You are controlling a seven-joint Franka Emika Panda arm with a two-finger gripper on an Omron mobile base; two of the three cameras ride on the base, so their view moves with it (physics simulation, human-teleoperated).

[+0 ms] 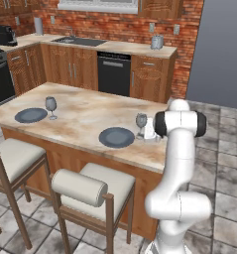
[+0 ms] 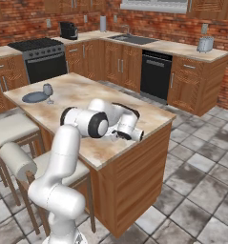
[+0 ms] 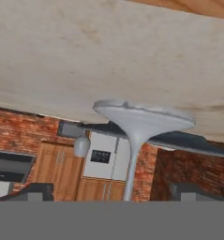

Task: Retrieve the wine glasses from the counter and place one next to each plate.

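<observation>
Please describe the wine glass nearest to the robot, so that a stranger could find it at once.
Look at the marbled island with the cushioned stools. Two dark plates lie on it; take the nearer plate, by the white arm. The wine glass stands upright right beside it, next to the open gripper; the other glass stands far left.

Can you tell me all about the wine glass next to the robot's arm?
The near glass is small, grey and see-through, with a rounded bowl, thin stem and round foot. It stands upright on the island top, just right of the near plate. The gripper sits beside it, jaws open, not holding it.
</observation>
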